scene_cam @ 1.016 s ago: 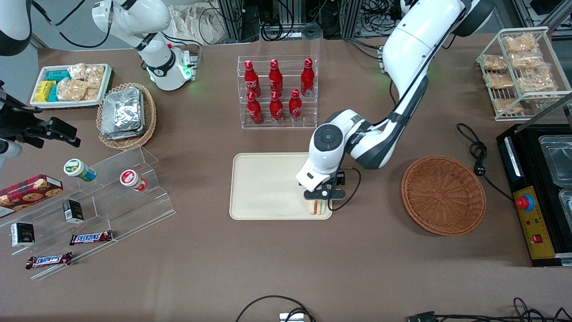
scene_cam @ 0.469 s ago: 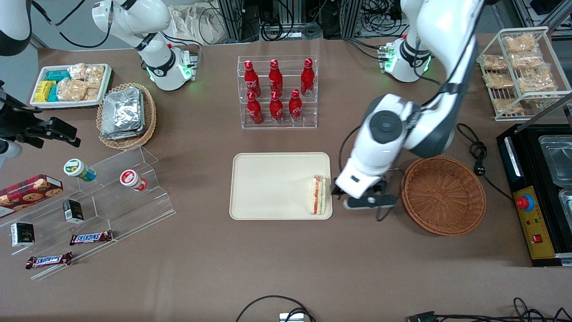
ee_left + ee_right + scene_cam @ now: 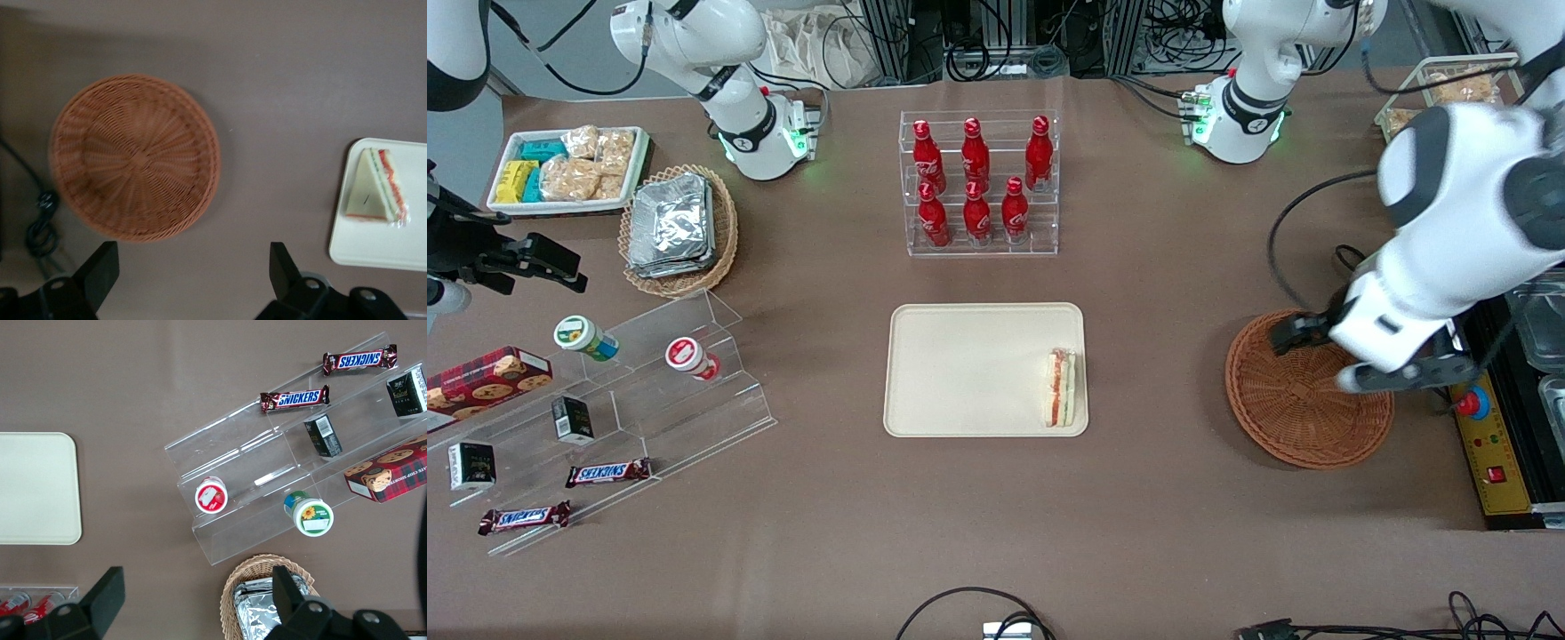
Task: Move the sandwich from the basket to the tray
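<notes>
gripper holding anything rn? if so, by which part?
Nothing held. The gripper is open and empty above the basket; the sandwich lies on the tray.

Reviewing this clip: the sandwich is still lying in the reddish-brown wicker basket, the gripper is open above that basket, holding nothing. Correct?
Not quite. The front view shows the sandwich lying on the cream tray, at its edge nearest the basket, which is empty. The rest holds: the gripper is open above the basket, holding nothing.
</notes>
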Tool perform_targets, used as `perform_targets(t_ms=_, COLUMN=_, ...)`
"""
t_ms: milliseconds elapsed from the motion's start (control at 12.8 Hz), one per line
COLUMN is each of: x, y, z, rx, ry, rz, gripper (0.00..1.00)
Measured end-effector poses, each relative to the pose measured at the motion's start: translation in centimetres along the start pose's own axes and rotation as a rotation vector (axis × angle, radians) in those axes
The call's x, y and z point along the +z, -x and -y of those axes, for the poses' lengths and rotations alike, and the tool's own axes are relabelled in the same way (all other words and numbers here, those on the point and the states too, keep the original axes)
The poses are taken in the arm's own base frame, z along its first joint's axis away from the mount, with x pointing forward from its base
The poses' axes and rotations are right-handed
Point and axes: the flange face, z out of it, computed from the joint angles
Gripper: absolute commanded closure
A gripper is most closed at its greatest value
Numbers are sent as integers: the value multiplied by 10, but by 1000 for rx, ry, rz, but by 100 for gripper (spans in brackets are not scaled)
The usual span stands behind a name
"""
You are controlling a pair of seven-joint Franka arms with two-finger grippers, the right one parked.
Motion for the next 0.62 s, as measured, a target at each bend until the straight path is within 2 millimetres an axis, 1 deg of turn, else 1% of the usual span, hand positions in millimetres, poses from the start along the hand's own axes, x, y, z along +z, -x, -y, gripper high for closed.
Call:
perform_targets(t_ms=78, x=-10, y=11, z=17, rx=9, ry=1, rz=4, gripper=0)
perform_targets(t_ms=156, x=-16, y=22, z=30, rx=14, ry=2, rz=3, gripper=0)
perform_targets(t_ms=234, x=-20, y=31, z=39, rx=14, ry=1, rz=3, gripper=0)
perform_targets(t_ms=391, x=-29, y=44, z=44, rx=19, ry=-15, rz=0, gripper=0)
perform_targets(t_ms=625, x=-32, y=47, z=43, rx=16, ry=-28, rz=-7, gripper=0)
